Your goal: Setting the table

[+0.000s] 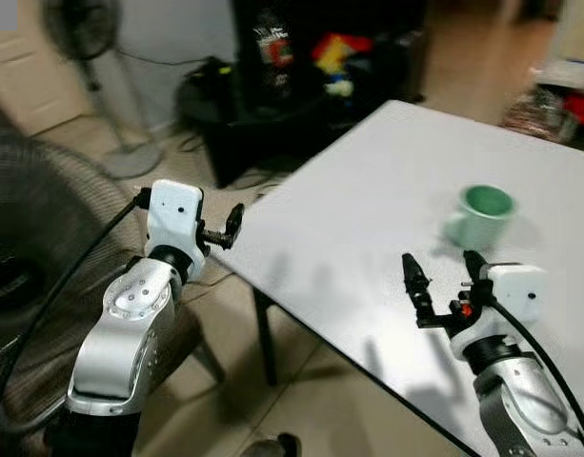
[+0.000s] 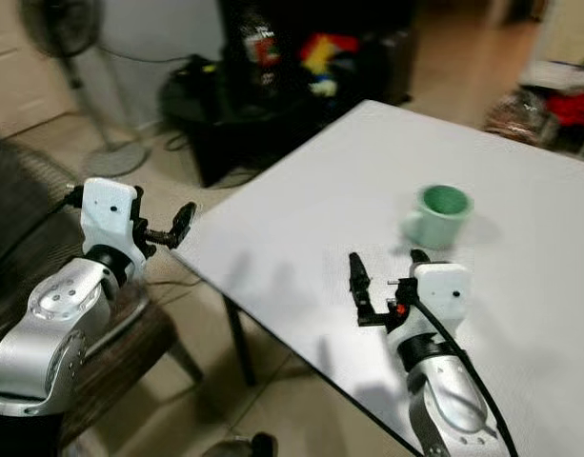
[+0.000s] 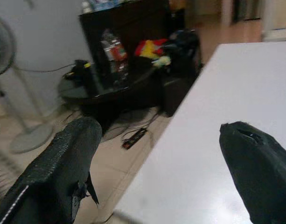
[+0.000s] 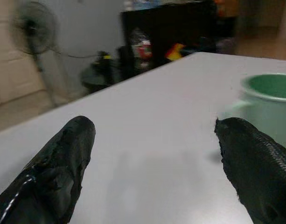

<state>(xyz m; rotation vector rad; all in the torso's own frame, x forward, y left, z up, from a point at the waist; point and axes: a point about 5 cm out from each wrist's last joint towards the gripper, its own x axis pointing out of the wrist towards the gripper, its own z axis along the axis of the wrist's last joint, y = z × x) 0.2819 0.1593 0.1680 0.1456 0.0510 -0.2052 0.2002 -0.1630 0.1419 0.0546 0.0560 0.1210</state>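
So from the left eye view, there's a white table [image 1: 368,200] running off to the right, and a green mug [image 1: 480,216] standing upright on it, toward the robot's right. The right claw [image 1: 444,271] hangs over the table just on the near side of the mug, fingers spread wide with nothing between them, not touching the mug. The left claw [image 1: 232,226] sits at the table's left corner, right by the edge; can't really tell its spread from this angle. Behind the table there's a dark cabinet [image 1: 311,67] with colourful stuff on it, and a standing fan [image 1: 87,38] at the far left.

Right eye view is the same scene, mug [image 2: 437,215] just beyond the right claw [image 2: 387,268], left claw [image 2: 182,224] at the table corner.

Left wrist view: the two black fingers [image 3: 63,163] are wide apart, empty, with the table edge and tiled floor [image 3: 133,158] between them.

Right wrist view: fingers [image 4: 63,158] wide apart too, low over the white table, and the mug [image 4: 268,100] is just past the tip of one finger, a little gap between them
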